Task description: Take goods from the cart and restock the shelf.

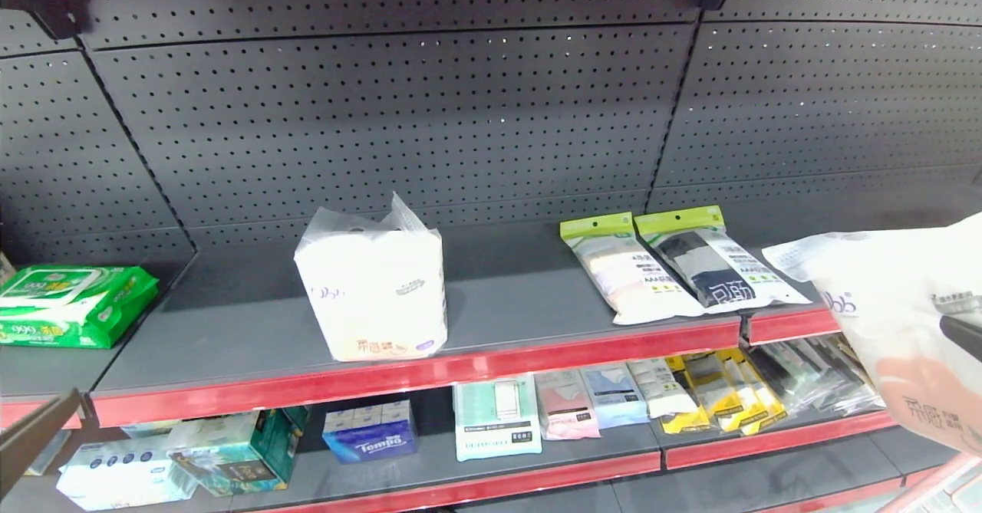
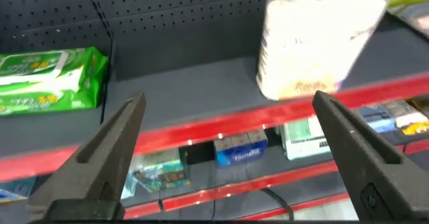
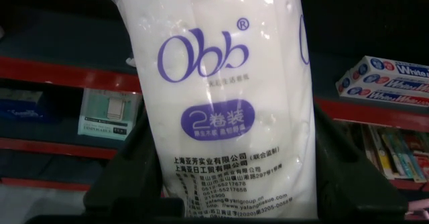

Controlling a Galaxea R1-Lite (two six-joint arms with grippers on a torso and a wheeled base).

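A white tissue pack point(image 1: 374, 292) stands upright on the grey middle shelf point(image 1: 230, 344), left of centre. It appears again as the white pack point(image 2: 315, 43) in the left wrist view. My left gripper point(image 2: 228, 150) is open and holds nothing, in front of the shelf's red edge and lower than that pack. A second white tissue pack point(image 1: 905, 321) with purple print hangs at the right edge, level with the shelf front. My right gripper point(image 3: 231, 150) is shut on this pack point(image 3: 228, 96), with a dark finger point(image 3: 144, 157) on either side.
Green wet-wipe packs point(image 1: 69, 306) lie at the shelf's left end. Two flat green-topped garment packs point(image 1: 675, 268) lie to the right. The shelf below holds boxes and packets point(image 1: 499, 417). The perforated back panel point(image 1: 430, 114) closes the rear. Free shelf lies between the white pack and the garment packs.
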